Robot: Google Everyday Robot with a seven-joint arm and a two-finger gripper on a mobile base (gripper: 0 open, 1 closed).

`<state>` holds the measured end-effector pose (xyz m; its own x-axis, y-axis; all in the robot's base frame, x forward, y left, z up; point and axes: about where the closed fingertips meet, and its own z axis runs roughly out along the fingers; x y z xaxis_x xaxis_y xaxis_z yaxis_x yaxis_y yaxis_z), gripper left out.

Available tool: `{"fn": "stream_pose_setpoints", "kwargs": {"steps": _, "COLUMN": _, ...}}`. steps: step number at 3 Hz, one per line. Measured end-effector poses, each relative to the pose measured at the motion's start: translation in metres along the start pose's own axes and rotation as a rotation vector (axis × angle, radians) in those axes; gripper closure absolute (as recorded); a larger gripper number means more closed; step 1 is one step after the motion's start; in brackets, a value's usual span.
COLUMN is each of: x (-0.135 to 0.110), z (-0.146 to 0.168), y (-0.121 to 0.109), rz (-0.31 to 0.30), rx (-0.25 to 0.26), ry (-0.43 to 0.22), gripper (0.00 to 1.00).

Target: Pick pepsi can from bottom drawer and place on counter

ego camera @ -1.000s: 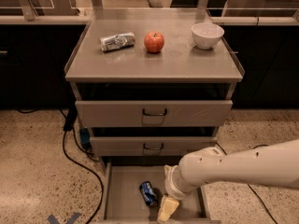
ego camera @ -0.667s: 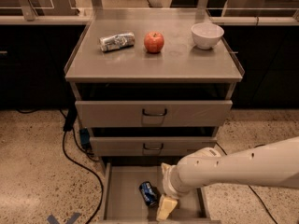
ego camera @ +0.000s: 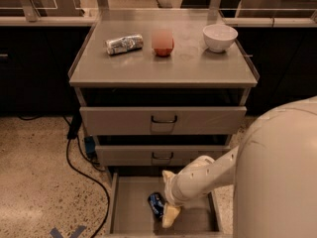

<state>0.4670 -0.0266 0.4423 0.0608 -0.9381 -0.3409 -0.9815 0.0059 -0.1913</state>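
The pepsi can, dark blue with white lettering, lies on its side on the floor of the open bottom drawer. My gripper hangs inside that drawer, its cream tip right beside the can's right end; whether it touches the can is unclear. The white arm reaches down to it from the right. Above, the grey counter tops the cabinet.
On the counter sit a silver patterned can, a red apple and a white bowl. Two shut drawers with black handles are above the open one. A black cable trails on the floor at left. The robot's body fills the lower right.
The gripper has shifted slightly left, closer to the pepsi can. The robot's white body now bulks much larger at the right. The can has not moved.
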Motion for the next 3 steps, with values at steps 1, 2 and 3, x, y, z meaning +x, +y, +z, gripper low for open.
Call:
{"fn": "stream_pose_setpoints", "kwargs": {"steps": 1, "x": 0.000, "z": 0.000, "y": 0.000, "rz": 0.000, "rx": 0.000, "ry": 0.000, "gripper": 0.00}}
{"fn": "stream_pose_setpoints", "kwargs": {"steps": 2, "x": 0.001, "z": 0.009, "y": 0.005, "rz": 0.017, "rx": 0.004, "ry": -0.041, "gripper": 0.00}}
{"fn": "stream_pose_setpoints", "kwargs": {"steps": 3, "x": 0.010, "z": 0.021, "y": 0.013, "rz": 0.065, "rx": 0.012, "ry": -0.115, "gripper": 0.00}}
